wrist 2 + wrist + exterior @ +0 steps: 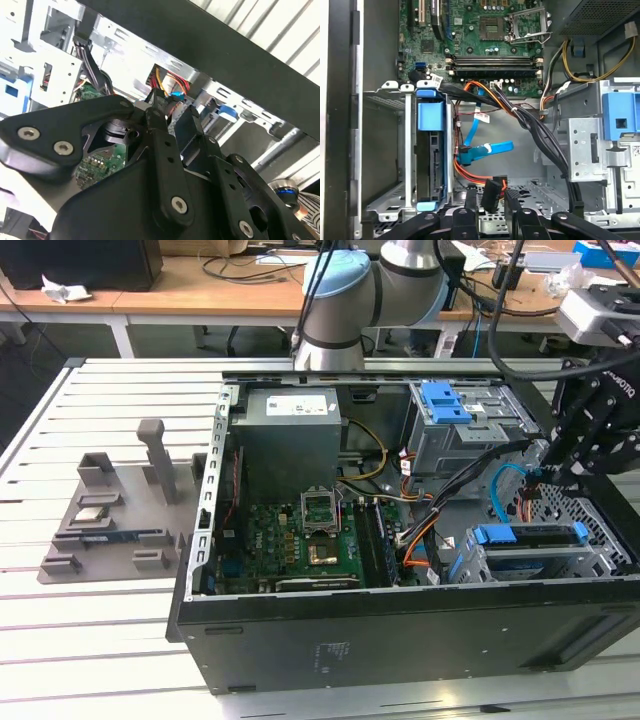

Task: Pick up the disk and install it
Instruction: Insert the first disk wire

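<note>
The disk (530, 538) sits edge-up in its bright blue carrier, slotted into the silver drive cage (600, 560) at the case's near corner on the exterior view's right. In the first wrist view the disk (431, 150) stands between the cage walls. My gripper (562, 475) hangs above and just behind that cage, apart from the disk. Its fingers (470, 200) stand a little apart. A black cable connector (492, 192) with red and orange wires hangs at the tips; contact cannot be judged. In the second wrist view the gripper (172, 114) points at that connector (159, 101).
The open black case (400, 640) holds a motherboard (310, 530), a grey power-supply box (290, 435) and a smaller blue bracket (445, 400) on the upper bay. A blue data cable (487, 150) and black cable bundles (545, 140) cross beside the cage. A grey fixture (110, 510) lies outside.
</note>
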